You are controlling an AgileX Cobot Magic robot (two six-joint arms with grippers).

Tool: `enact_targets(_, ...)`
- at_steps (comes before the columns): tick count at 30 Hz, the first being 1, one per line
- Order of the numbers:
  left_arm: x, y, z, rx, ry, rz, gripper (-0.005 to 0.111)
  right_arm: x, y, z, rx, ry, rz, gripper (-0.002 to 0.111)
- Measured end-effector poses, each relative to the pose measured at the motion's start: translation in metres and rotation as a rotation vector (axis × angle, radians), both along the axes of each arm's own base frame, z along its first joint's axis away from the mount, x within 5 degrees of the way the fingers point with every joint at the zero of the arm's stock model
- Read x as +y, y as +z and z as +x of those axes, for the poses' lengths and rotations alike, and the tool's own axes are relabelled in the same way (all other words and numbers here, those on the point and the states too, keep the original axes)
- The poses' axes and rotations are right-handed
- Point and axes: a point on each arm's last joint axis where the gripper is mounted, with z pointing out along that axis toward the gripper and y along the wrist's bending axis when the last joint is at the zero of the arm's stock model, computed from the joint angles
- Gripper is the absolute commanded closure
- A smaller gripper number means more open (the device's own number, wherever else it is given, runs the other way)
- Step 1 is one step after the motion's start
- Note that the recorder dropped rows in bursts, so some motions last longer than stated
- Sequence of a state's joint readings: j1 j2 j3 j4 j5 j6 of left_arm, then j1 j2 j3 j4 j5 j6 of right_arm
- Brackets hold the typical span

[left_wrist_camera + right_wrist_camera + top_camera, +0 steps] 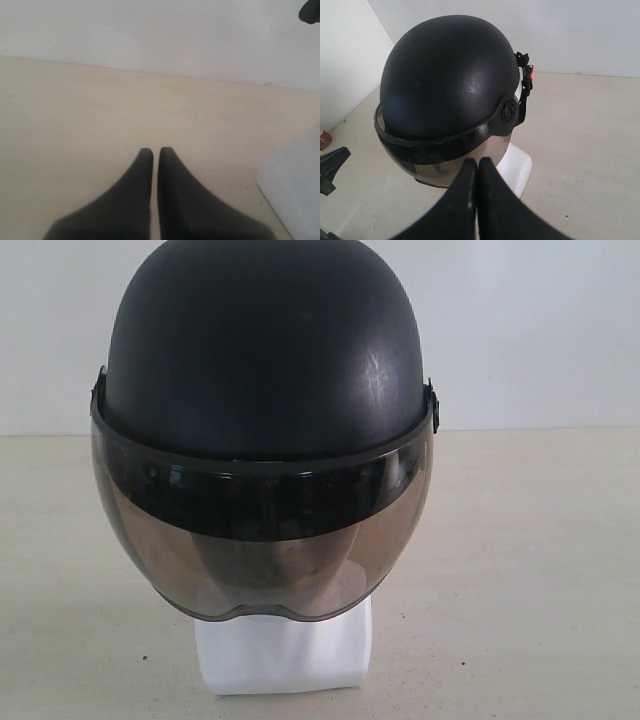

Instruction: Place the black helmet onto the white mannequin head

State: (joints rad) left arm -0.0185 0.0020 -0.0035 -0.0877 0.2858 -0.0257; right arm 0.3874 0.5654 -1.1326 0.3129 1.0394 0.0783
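The black helmet (265,350) sits on the white mannequin head, whose face is hidden behind the smoky visor (265,540); only the white neck base (283,652) shows below. In the right wrist view the helmet (447,80) covers the head, with the white base (517,167) under it. My right gripper (478,162) is shut with nothing in it, well away from the helmet. My left gripper (155,151) is shut and empty over bare table, the white base (295,190) off to one side. Neither gripper appears in the exterior view.
The pale beige table (540,570) runs back to a white wall (540,320). A black part of the other arm (331,167) and a small red object (324,138) sit at the edge of the right wrist view.
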Motion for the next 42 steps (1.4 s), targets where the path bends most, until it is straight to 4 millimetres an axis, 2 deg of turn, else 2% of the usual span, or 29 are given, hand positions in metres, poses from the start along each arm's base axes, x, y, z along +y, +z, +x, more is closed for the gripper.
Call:
enact_targets(15,0.000,-0.001,0.000,0.006,-0.001,0.000,0.102,-0.001,0.000,-0.002,-0.006,-0.007,0.002,0.108)
enact_targets(18,0.000,-0.001,0.000,0.007,-0.001,0.000,0.102,-0.013,0.002,-0.016,-0.112,-0.152,-0.017,0.108)
enact_targets(19,0.000,-0.001,0.000,0.007,-0.001,0.000,0.102,-0.020,0.000,-0.028,-0.218,-0.281,-0.029,0.108)
enact_targets(20,0.000,-0.001,0.000,0.007,-0.001,0.000,0.102,-0.022,-0.002,-0.033,-0.277,-0.333,-0.028,0.108)
enact_targets(24,0.000,-0.001,0.000,0.007,-0.001,0.000,0.102,-0.026,-0.033,-0.049,-0.510,-0.529,-0.010,0.108)
enact_targets(29,0.000,-0.001,0.000,0.007,-0.001,0.000,0.102,-0.035,-0.098,-0.028,-0.657,-0.642,0.085,0.108)
enact_targets(35,0.000,-0.001,0.000,0.007,-0.001,0.000,0.102,-0.042,-0.165,0.002,-0.586,-0.705,0.127,0.108)
enact_targets(42,0.000,-0.001,0.000,0.007,-0.001,0.000,0.102,-0.044,-0.217,0.017,-0.437,-0.717,0.099,0.108)
